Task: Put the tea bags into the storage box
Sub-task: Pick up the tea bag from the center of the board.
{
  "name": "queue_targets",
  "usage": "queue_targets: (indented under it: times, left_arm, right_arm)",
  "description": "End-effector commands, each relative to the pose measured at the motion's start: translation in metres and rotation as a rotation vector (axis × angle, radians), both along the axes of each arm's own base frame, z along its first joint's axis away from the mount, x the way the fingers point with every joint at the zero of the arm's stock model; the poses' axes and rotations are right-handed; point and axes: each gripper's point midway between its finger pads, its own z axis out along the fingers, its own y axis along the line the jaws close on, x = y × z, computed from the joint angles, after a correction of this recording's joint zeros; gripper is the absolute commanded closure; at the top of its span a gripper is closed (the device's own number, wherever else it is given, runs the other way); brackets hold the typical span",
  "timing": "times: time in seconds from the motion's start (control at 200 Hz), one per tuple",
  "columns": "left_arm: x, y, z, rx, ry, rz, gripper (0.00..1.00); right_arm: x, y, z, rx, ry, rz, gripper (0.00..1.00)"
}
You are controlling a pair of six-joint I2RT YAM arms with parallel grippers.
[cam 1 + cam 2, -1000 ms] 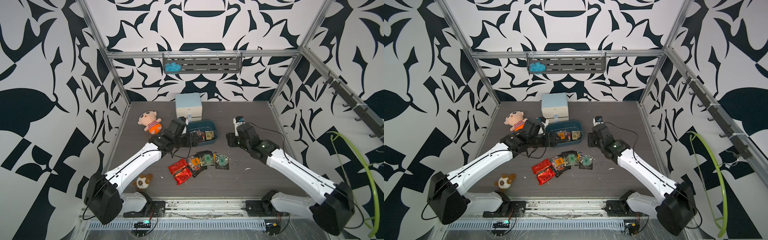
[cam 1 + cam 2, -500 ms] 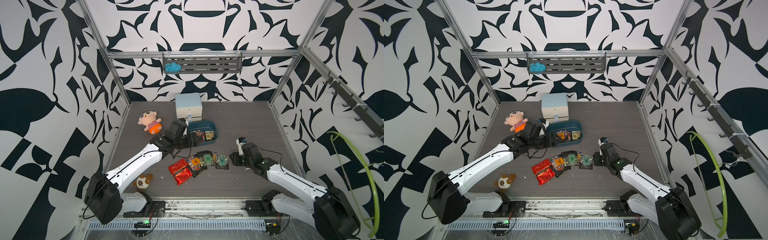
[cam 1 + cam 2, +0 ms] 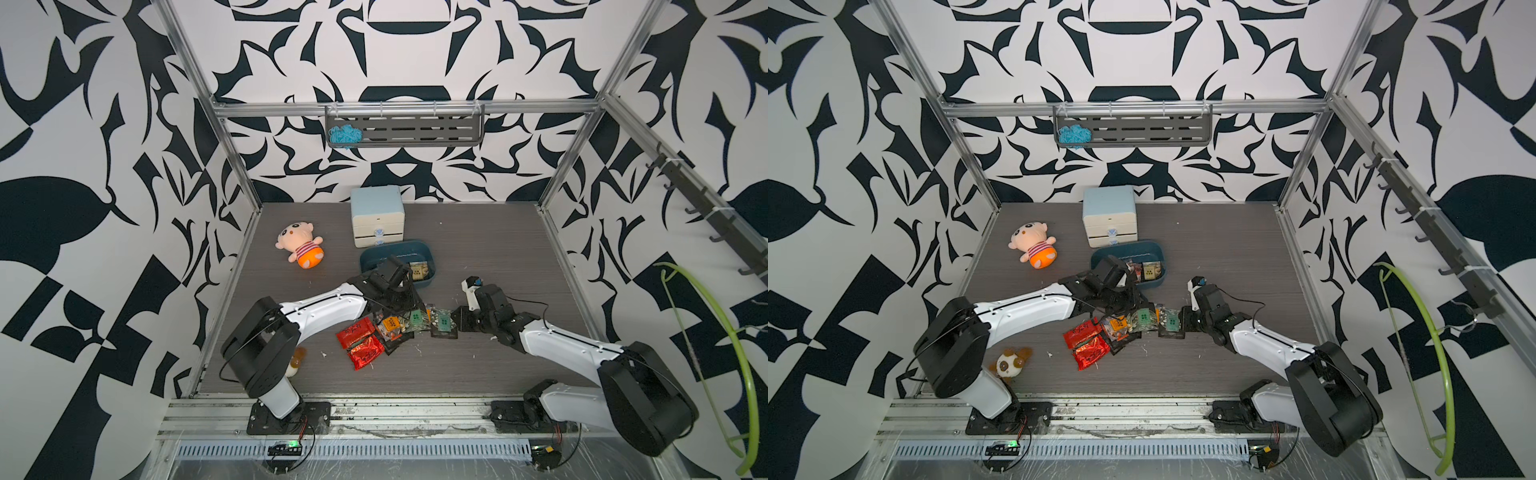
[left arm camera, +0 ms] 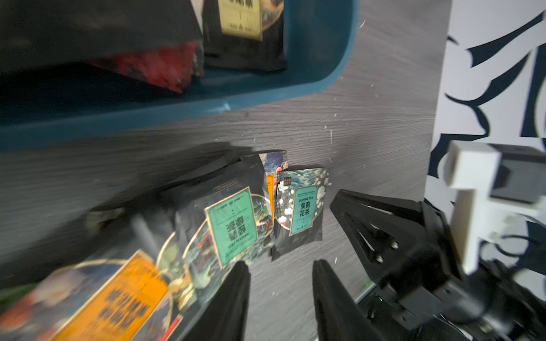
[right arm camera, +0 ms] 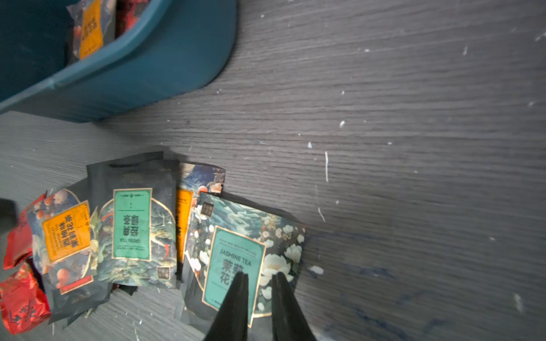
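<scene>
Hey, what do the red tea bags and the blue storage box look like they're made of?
Red tea bags: probably metallised foil, glossy; they are crinkled and catch bright glints. Storage box: likely moulded plastic, smooth teal with a dull sheen, even colour, rounded corner.

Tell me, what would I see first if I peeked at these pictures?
Probably the bright heap of tea bags in the middle of the dark table, with two shiny red ones at its left end. The left arm and right arm reach into it from either side, and the teal storage box sits just behind. A plush doll lies at the back left.
</scene>
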Motion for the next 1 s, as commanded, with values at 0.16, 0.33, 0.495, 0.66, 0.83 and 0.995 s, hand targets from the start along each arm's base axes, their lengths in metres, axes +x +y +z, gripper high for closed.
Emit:
queue_targets:
  times: [0.16,0.33,0.495,0.66,0.83,0.995]
  left_arm:
    - [-0.005,-0.034,-0.011,-0.057,0.037,-0.049,0.62]
    - [-0.01,-0.045,-0.027,-0.04,0.064,-0.071,0.62]
    - [-0.009,-0.049,-0.045,-0.029,0.092,-0.069,0.63]
    - [-0.01,-0.053,-0.058,-0.025,0.114,-0.073,0.63]
    - [-0.01,-0.051,-0.07,-0.003,0.133,-0.067,0.62]
    - [-0.008,-0.044,-0.079,0.045,0.131,-0.046,0.61]
  right_arm:
    - [0.005,-0.002,-0.004,-0.034,0.031,-0.012,0.84]
    - [0.006,-0.004,-0.012,-0.06,0.064,-0.022,0.86]
    - [0.007,-0.005,-0.016,-0.074,0.077,-0.032,0.87]
    - [0.007,-0.007,-0.016,-0.079,0.078,-0.037,0.87]
    - [0.007,-0.006,-0.016,-0.077,0.077,-0.037,0.87]
    - [0.007,-0.006,-0.016,-0.077,0.076,-0.036,0.87]
